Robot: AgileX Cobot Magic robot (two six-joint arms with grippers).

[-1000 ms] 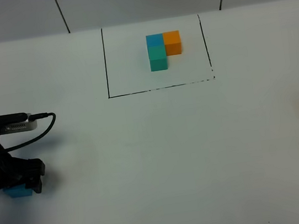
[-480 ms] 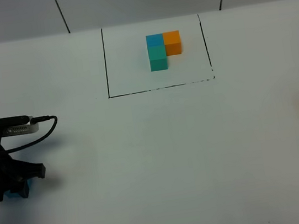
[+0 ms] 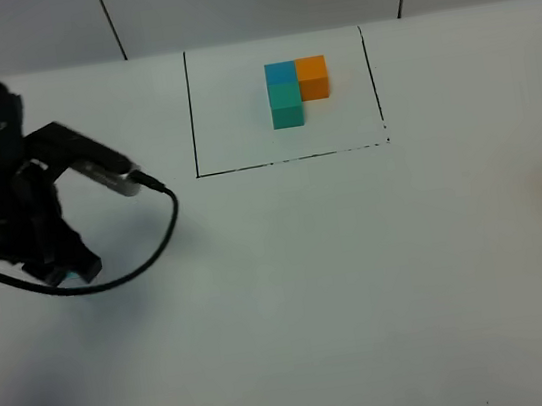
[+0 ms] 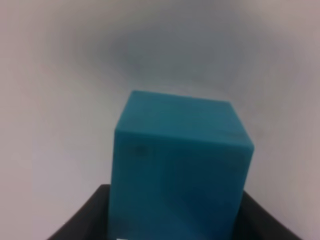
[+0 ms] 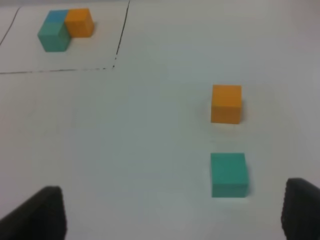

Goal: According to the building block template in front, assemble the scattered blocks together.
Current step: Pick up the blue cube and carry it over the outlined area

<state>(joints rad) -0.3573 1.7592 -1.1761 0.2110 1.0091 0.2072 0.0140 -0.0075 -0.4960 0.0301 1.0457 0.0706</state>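
Left of the template (image 3: 293, 89), the left gripper (image 3: 66, 270) pinched the blue cube (image 4: 180, 165), while the orange cube (image 5: 226, 103) and teal-green cube (image 5: 229, 174) lay unassembled near the spread right gripper (image 5: 172, 212).

1. My two dark jaws stand wide apart over the plain white worktop (image 5: 150, 130).
2. A small matte orange cube (image 5: 226, 103) and a small matte teal-green cube (image 5: 228, 174) lie near each other, not touching; the teal-green one is nearer me.
3. Well apart from both, an L-shaped cluster of blue, teal-green and orange cubes (image 5: 62, 27) sits inside a thin black drawn line (image 5: 60, 70).
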